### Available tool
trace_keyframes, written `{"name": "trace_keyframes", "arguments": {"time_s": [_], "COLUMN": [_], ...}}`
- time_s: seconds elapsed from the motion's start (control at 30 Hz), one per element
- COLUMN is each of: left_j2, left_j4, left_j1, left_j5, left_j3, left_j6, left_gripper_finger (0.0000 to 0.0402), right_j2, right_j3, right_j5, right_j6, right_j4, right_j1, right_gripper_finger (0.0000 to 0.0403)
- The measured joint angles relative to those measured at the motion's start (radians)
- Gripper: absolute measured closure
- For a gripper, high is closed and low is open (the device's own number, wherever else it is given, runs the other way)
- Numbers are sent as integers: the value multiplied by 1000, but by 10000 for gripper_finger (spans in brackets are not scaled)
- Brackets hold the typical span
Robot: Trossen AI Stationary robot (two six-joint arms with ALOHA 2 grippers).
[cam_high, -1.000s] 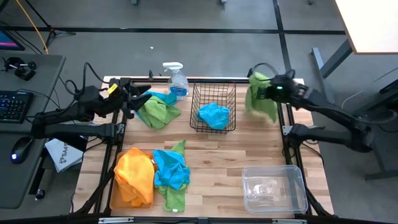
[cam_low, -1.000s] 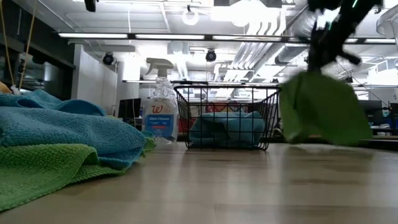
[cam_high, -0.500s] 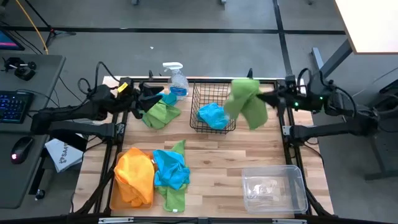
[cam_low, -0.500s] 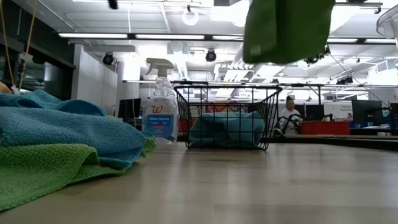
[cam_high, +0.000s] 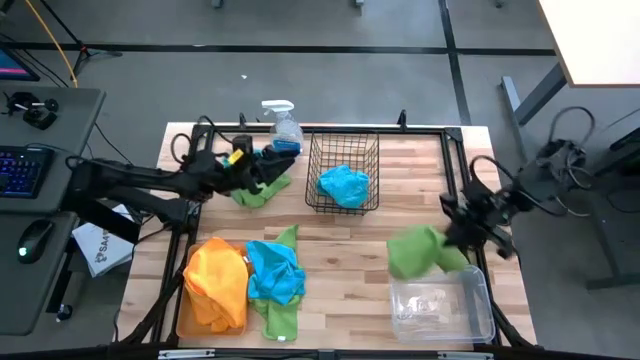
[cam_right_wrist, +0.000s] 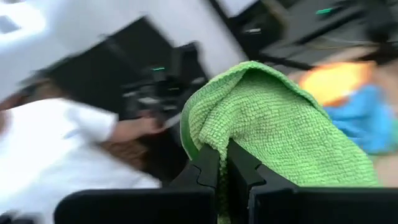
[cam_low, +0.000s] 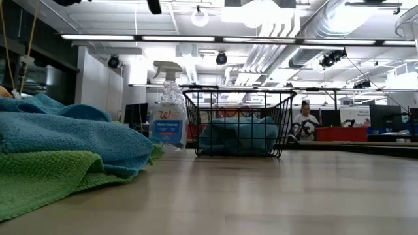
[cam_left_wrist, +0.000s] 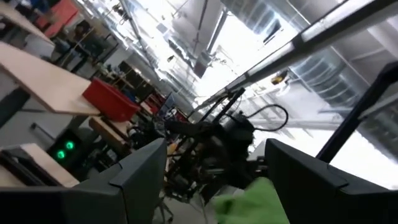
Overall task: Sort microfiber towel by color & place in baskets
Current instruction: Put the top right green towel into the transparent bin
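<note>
Near the table's front edge, at its left corner, an orange towel lies on the flat orange-brown tray, with a blue towel and a green towel heaped just beside it. At the front right corner sits the clear plastic tub. High above the tub's far rim, the right gripper has its fingers clamped on a lime green towel (it hangs partly over the tub). Farther back, mid-table, the black wire basket holds another blue towel. At the far left, the left gripper is over a green-and-blue cloth pile; its fingers stand apart. A spray bottle stands at the far edge.
</note>
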Motion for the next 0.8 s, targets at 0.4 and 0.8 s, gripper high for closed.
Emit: {"name": "trace_keyframes", "arguments": {"time_s": [0.4,0.8], "left_j2": [68,68], "left_j4": [94,93], "left_j1": [-39,-31], "left_j5": [-74,-31], "left_j3": [0,0], "left_j6": [0,69], "left_gripper_finger": [140,140], "right_j2": [160,336], "right_j3": [1,1], "right_j5": [373,232], "right_j6": [334,847], "right_j4": [-138,-416], "right_j1": [479,563], "right_gripper_finger": [403,403]}}
